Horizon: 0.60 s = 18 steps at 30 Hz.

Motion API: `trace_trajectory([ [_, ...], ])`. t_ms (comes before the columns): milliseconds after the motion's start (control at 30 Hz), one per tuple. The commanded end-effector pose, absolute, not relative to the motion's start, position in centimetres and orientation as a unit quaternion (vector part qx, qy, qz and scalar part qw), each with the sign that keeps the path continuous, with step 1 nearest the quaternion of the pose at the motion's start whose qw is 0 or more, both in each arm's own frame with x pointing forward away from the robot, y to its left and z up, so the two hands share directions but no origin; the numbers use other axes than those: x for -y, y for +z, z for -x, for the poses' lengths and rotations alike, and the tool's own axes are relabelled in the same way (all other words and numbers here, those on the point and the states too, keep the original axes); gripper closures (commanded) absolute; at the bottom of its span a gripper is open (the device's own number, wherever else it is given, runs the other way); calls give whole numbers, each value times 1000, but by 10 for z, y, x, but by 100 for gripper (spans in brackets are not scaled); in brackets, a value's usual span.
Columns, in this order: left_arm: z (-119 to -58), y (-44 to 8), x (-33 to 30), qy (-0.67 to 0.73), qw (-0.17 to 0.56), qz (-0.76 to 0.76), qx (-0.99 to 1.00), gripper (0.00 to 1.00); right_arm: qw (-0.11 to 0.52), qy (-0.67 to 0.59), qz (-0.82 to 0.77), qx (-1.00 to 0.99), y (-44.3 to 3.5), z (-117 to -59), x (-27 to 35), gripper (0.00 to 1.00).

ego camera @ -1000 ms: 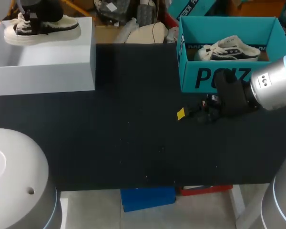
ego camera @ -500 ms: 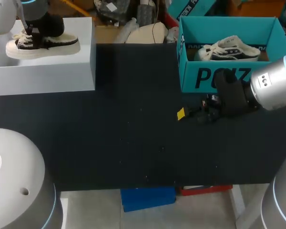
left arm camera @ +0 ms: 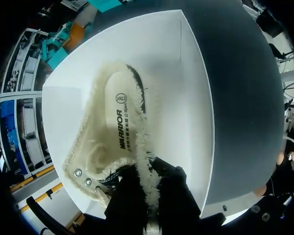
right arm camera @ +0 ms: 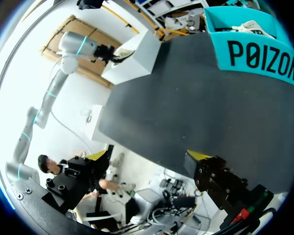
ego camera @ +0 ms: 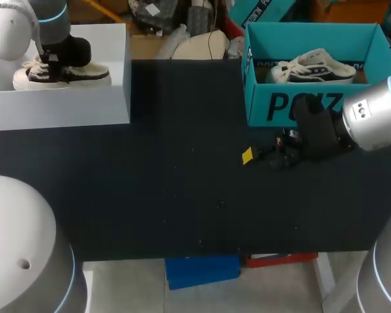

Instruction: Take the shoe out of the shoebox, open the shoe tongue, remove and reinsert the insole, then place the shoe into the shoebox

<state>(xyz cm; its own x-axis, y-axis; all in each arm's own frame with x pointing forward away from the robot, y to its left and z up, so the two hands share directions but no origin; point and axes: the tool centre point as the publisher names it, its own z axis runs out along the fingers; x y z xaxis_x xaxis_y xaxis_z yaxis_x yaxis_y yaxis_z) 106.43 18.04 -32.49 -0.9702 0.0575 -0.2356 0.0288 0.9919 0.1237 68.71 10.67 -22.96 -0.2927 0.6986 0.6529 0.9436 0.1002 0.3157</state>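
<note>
A black-and-cream shoe (ego camera: 62, 73) with a fleece lining hangs low inside the white shoebox (ego camera: 65, 104) at the far left. My left gripper (ego camera: 49, 62) is shut on it from above. In the left wrist view the fingers (left arm camera: 172, 188) pinch the fleecy collar of the shoe (left arm camera: 108, 142), and the insole (left arm camera: 121, 120) lies flat inside, with the white shoebox floor (left arm camera: 176, 98) under it. My right gripper (ego camera: 264, 155) stands open above the table just in front of the teal box, nothing between its yellow tips (right arm camera: 198, 155).
A teal shoebox (ego camera: 300, 104) at the far right holds a second, white-and-black shoe (ego camera: 319, 67). The right wrist view shows the teal shoebox (right arm camera: 257, 58) and the white shoebox (right arm camera: 137, 54) across the black table (ego camera: 182, 176).
My left gripper has carried the shoe down and slightly right, deeper into the white shoebox. The right arm has not moved.
</note>
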Motion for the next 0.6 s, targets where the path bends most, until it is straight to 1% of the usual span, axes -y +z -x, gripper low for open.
trace_trajectory([
  [33,-1070,-336,-182,58,115,-23,-991,100,173,-354,569,722,-229,-687,-107,0],
  [267,-1068,-352,-183,62,104,-26,-992,100,173,-354,569,722,-229,-687,-107,0],
  [533,-1065,-357,-183,70,98,-27,-992,100,173,-354,569,722,-229,-687,-107,0],
  [567,-1064,-357,-183,70,97,-27,-992,85,173,-354,569,722,-229,-687,-107,0],
  [600,-1062,-357,-183,71,95,-29,-992,58,173,-354,569,722,-229,-687,-107,0],
])
